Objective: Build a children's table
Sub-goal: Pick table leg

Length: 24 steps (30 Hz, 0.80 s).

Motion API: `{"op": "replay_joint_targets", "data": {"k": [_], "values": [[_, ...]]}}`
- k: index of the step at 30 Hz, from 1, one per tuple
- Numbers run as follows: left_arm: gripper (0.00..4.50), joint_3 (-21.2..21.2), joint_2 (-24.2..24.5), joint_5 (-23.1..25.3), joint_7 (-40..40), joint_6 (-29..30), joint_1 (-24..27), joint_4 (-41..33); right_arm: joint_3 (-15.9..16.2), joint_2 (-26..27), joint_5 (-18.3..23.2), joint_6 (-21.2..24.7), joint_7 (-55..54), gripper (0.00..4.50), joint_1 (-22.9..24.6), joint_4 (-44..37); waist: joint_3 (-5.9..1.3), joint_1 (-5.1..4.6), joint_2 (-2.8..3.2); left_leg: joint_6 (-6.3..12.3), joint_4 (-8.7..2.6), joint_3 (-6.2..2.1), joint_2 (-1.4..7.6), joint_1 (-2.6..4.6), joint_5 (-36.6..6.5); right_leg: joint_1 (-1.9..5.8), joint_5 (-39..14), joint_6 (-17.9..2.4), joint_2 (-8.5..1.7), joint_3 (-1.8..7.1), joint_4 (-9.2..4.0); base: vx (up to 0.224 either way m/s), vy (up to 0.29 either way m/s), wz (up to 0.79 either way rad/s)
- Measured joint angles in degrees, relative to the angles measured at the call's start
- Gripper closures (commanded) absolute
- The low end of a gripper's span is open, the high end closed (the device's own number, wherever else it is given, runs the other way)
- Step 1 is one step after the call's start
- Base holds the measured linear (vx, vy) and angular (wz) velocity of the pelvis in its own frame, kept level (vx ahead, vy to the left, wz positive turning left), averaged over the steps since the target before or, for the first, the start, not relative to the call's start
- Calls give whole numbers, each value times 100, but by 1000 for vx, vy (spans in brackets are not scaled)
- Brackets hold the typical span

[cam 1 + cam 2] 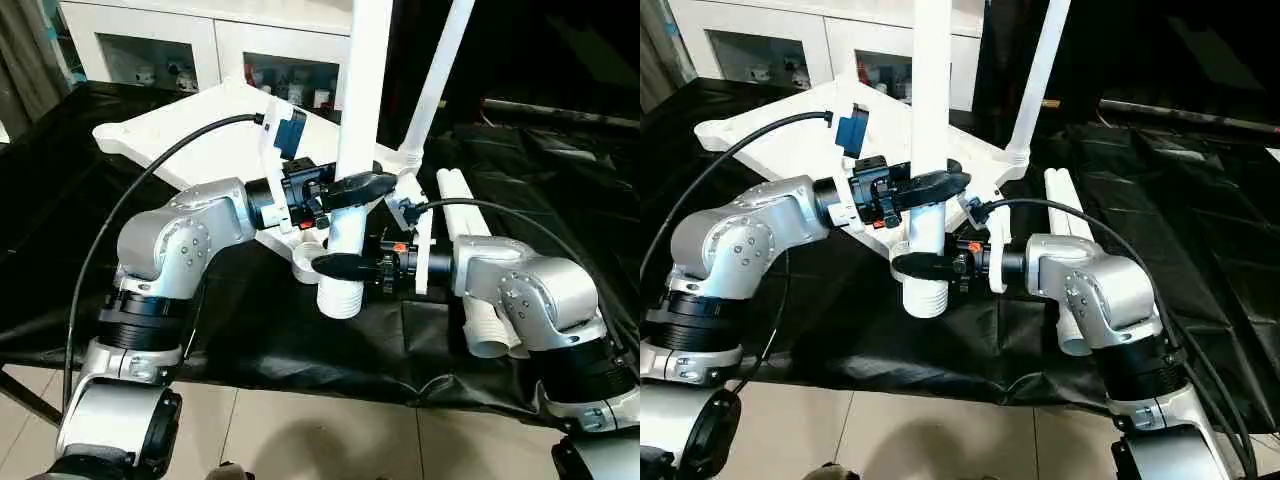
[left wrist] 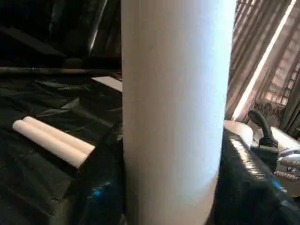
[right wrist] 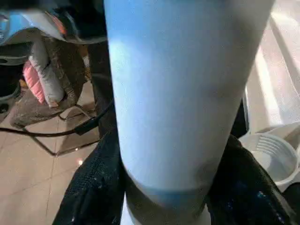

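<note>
- Two grippers hold one white leg [image 1: 360,120] of the children's table upright, its ribbed lower end [image 1: 340,297] hanging just in front of a round corner socket [image 1: 306,262] at the near edge of the tabletop [image 1: 300,350].
- Left gripper [image 1: 358,187] has its jaws clamped on the leg higher up; the right gripper [image 1: 340,266] has its jaws clamped on the same leg lower down, just above the ribbed end.
- Tabletop [image 1: 200,140] lies upside down on the black-draped worktop, beyond and to the left of the held leg.
- Second leg [image 1: 435,80] already stands in a far corner socket, leaning slightly right.
- Two more legs [image 1: 465,215] lie side by side on the cloth to the right, touching, partly hidden by the right forearm.
- White glass-door cabinet [image 1: 200,40] stands behind the worktop, with small items inside.
</note>
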Motion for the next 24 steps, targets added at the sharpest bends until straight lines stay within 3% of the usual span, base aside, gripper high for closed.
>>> {"op": "replay_joint_targets", "data": {"k": [2,6,10,14,16,19,21,24], "values": [[146,15,-73,13,20,-162,-1,60,-12,68,2,-5,-71,261,27,0,0,1,2,0,0,0,0,0,0,1,0,0,0,0,-1,0,0,0],[145,427,-427,-48,276,-581,-61,317,-173,238,3,-21,-315,261,46,31,0,0,3,0,1,0,0,0,0,0,1,-1,0,-1,0,0,0,0],[145,1248,-826,-499,576,-1187,-362,796,-642,635,1,-335,-943,261,38,217,-3,2,8,0,2,-3,0,1,0,2,3,-3,0,-3,0,0,0,0],[145,1980,-827,-927,772,-1579,-433,1290,-1251,866,-84,-734,-1768,261,-65,618,-5,-15,15,0,1,-3,-1,2,0,1,2,-3,0,-5,1,0,0,0],[145,2078,-706,-916,757,-1629,-367,1370,-1426,835,-132,-848,-1950,261,-77,702,-5,-14,15,0,1,-5,0,0,0,1,1,-1,0,-6,-1,0,0,0],[145,1732,-378,-435,672,-1712,-293,1478,-1517,821,-192,-919,-2118,261,-77,746,-5,-3,16,0,-1,-4,0,-2,0,3,-2,2,0,-6,-6,0,0,0],[145,752,162,620,534,-2033,-261,1758,-1520,778,-319,-975,-2226,261,-76,799,-5,6,16,0,-2,-6,0,0,0,9,-5,8,0,-6,-13,0,0,0],[110,-208,493,1688,426,-2304,-230,2254,-1532,652,-505,-1083,-2347,261,-72,906,-4,9,15,0,-2,-2,-4,-3,0,8,-3,12,-4,-1,-16,0,0,0]]}}
